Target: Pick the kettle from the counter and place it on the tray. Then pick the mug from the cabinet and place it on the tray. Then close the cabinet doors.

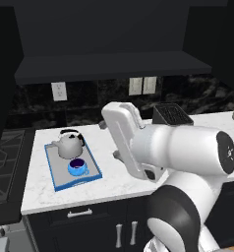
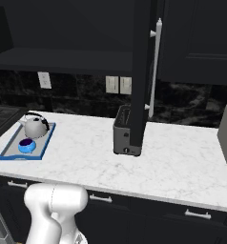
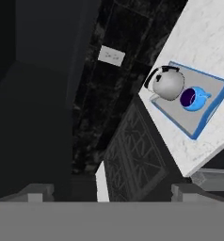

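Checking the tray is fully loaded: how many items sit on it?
2: the kettle at the back of the tray, and the mug in front of it.

Toaster (image 2: 126, 136) beside open door (image 2: 140, 71)

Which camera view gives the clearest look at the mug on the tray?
The left base view: the mug sits near, seen from above, its purple inside open, in front of the kettle on the tray. The hand view shows it tilted but sharp; the right base view shows it small and far.

Black marble backsplash (image 1: 89, 101) with white outlets (image 1: 59, 91); toaster (image 2: 125, 131); stovetop (image 1: 6, 162).
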Controlling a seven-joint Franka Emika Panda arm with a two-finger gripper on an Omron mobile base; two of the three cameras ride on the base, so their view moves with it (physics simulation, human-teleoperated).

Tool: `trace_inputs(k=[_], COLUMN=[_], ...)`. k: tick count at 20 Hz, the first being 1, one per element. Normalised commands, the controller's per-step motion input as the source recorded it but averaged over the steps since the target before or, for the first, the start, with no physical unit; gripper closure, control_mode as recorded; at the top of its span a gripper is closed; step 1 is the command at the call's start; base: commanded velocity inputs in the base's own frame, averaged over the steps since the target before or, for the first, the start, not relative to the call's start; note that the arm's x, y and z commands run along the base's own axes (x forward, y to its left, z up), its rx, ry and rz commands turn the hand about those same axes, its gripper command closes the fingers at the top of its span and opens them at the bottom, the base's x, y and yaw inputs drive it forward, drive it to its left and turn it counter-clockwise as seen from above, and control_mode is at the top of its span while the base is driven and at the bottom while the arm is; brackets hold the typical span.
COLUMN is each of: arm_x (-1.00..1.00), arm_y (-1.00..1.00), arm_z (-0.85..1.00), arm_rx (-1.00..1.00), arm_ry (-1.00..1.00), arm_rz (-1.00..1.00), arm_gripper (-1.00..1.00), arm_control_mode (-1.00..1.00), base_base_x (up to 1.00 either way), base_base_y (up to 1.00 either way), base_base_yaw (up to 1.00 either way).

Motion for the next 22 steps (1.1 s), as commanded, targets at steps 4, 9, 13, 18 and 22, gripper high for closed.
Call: trace_inputs(k=[4,9,13,18,22], arm_x=[-0.42,-0.45,-0.39,-0.31,-0.28], arm_y=[0.16,0.35,0.54,0.53,0.57], arm_z=[0.2,0.11,0.07,0.22,0.29], arm_rx=[0.22,0.12,0.03,0.04,0.04], arm_ry=[0.07,0.06,0.01,0.18,0.14], arm_rz=[0.09,0.11,0.06,0.05,0.01], arm_gripper=[-1.0,-1.0,-1.0,-1.0,-1.0], arm_control_mode=[-1.0,-1.0,-1.0,-1.0,-1.0], base_base_x=[0.0,0.0,0.0,0.0,0.0], base_base_y=[0.0,0.0,0.0,0.0,0.0], base_base_yaw=[0.0,0.0,0.0,0.0,0.0])
